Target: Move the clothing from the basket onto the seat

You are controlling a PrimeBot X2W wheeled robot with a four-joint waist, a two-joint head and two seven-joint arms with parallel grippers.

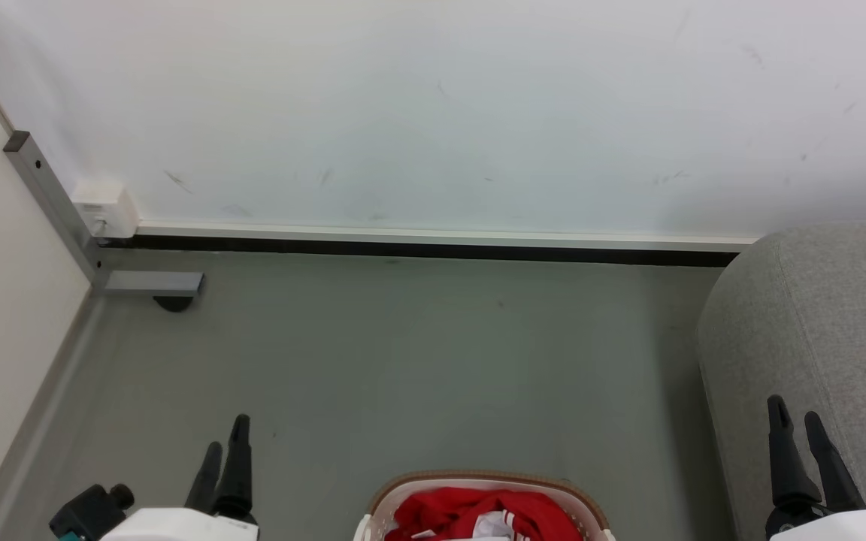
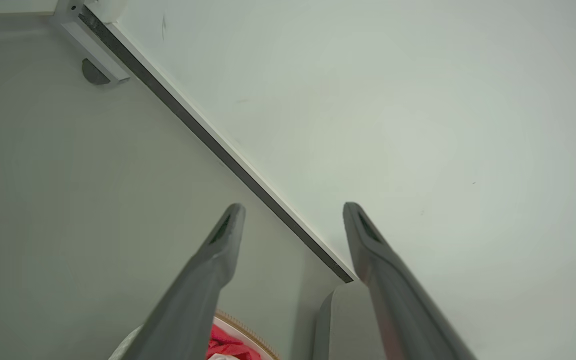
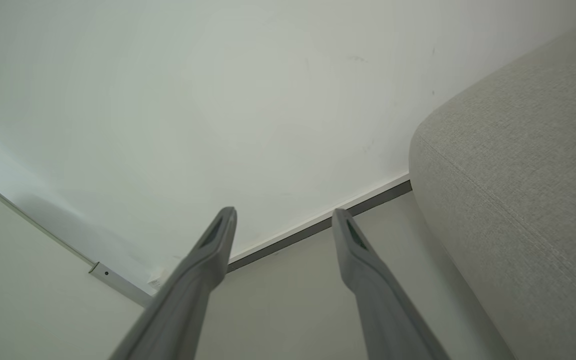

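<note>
The red jersey [image 1: 478, 512] with white trim lies bunched in the cream basket [image 1: 418, 485], whose brown rim pokes up at the bottom edge of the head view. A corner of the basket [image 2: 240, 327] and the red jersey [image 2: 228, 345] also shows low in the left wrist view. The grey sofa [image 1: 816, 330] stands at the right; it appears again as the sofa [image 3: 518, 175] in the right wrist view. My left gripper [image 1: 226, 439] hangs open left of the basket, empty. My right gripper [image 1: 794, 417] is open in front of the sofa, holding nothing.
A white wall [image 1: 440, 113] with a dark skirting strip runs across ahead. A metal post [image 1: 49, 203] with a foot and a white box [image 1: 106, 209] marks the left corner, beside a pale panel. Grey floor [image 1: 418, 361] lies between wall and basket.
</note>
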